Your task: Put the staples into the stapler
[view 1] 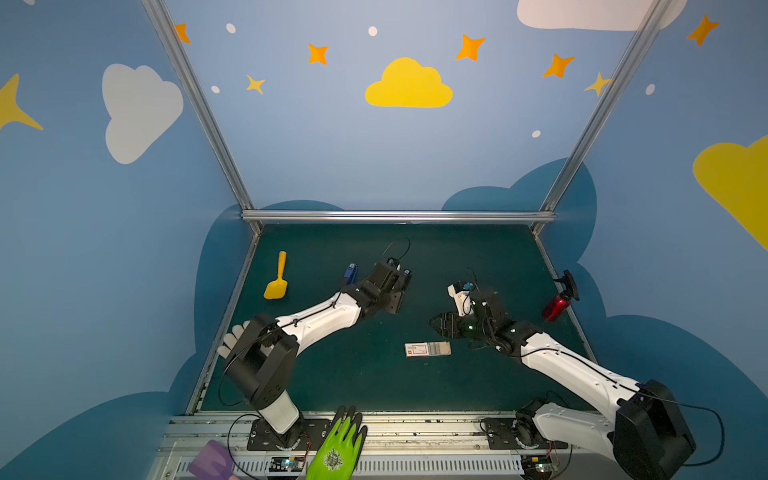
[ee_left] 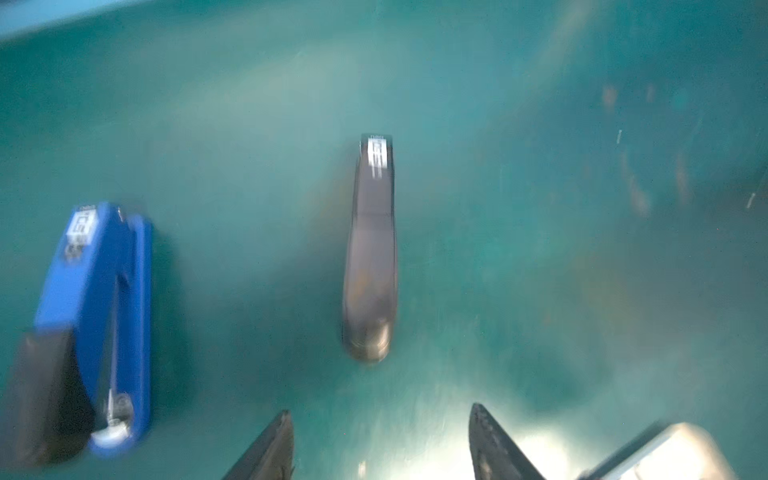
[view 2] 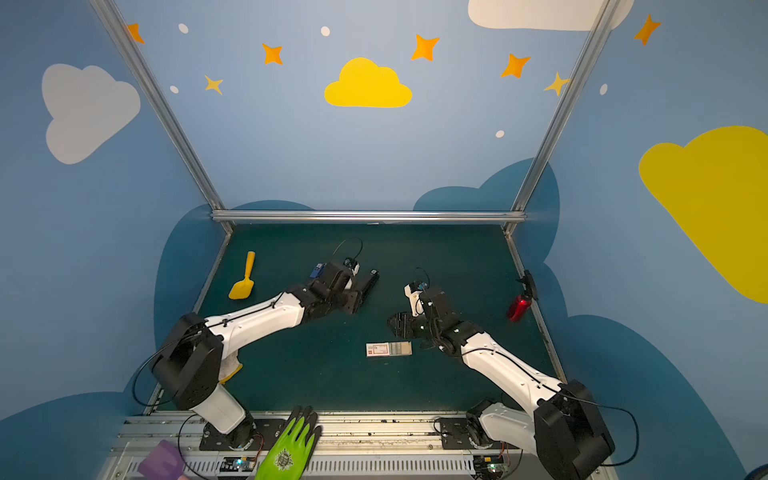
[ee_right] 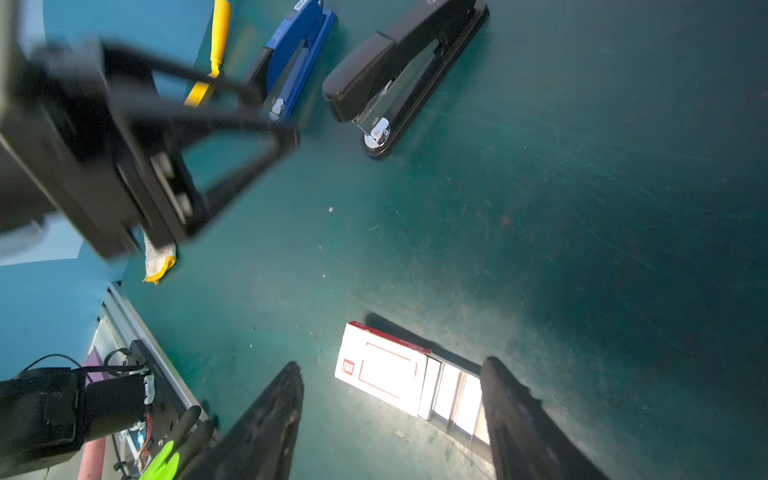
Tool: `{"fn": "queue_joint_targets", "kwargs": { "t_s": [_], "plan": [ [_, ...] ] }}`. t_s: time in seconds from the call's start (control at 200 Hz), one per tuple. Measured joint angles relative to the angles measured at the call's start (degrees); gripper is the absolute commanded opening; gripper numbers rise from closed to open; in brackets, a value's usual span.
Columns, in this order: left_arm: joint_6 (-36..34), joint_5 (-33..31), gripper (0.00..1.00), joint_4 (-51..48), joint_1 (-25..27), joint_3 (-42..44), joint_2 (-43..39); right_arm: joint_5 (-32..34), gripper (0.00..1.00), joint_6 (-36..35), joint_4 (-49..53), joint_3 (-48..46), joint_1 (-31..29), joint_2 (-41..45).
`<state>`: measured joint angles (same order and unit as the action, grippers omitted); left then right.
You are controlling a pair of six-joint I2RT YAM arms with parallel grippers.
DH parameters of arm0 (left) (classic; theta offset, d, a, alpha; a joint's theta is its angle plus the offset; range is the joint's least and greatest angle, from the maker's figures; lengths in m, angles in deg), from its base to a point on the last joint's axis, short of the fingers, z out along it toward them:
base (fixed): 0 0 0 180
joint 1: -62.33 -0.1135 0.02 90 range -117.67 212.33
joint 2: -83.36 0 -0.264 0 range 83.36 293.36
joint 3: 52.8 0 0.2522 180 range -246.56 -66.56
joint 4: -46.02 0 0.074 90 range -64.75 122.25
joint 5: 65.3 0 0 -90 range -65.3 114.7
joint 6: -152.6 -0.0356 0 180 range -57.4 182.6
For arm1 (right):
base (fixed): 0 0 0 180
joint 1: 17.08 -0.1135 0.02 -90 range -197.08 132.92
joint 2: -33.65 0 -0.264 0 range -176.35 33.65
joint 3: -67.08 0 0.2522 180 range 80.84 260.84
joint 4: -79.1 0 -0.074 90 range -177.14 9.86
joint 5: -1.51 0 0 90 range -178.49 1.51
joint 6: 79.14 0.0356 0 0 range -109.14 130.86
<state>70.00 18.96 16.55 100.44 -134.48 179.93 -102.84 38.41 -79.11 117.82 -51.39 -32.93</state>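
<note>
Staples [view 1: 439, 348] lie as grey strips in a tray that sticks partway out of their small white box [view 1: 417, 349] with a red label. The box lies flat on the green bench [view 1: 374, 386], near the middle and a little toward the near edge. The right jaws hang just over the tray end of the box, on its far right side, standing well apart with nothing between them. In the right wrist view one finger [ee_right: 511, 399] crosses the tray's edge, and whether it touches cannot be told. Farther back and to the left, a black stapler [view 2: 368, 286] rests on the bench with a blue stapler [view 2: 318, 271] to its left, the two apart. The left jaws sit just short of the black stapler's near end, spread apart and holding nothing. The left wrist view is blurred. A yellow scoop [view 1: 276, 278] lies at the far left, a red spray bottle [view 1: 559, 303] by the right edge, and a green glove [view 1: 338, 444] on the near rail.
</note>
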Motion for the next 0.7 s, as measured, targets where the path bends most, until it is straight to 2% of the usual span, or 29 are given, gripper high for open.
{"fn": "queue_joint_targets", "kwargs": {
  "t_s": [0.15,0.396,0.601,0.701],
  "plan": [
    [-0.09,3.10,0.64,-11.80,-2.36,-16.92,9.81,-0.94,0.67,-0.26,0.61,1.49,0.00,-0.85],
    [-0.39,5.95,0.58,-25.92,-3.34,-27.76,20.24,-1.36,0.67,-0.33,1.25,1.53,0.09,-0.76],
    [-1.46,7.23,0.38,-30.80,-3.34,-32.22,23.69,-1.36,0.67,-0.31,1.70,1.25,0.48,-0.20],
    [-2.10,7.54,0.23,-32.11,-3.34,-33.79,24.50,-1.36,0.67,-0.31,1.79,1.01,0.61,-0.20]
  ]
}}
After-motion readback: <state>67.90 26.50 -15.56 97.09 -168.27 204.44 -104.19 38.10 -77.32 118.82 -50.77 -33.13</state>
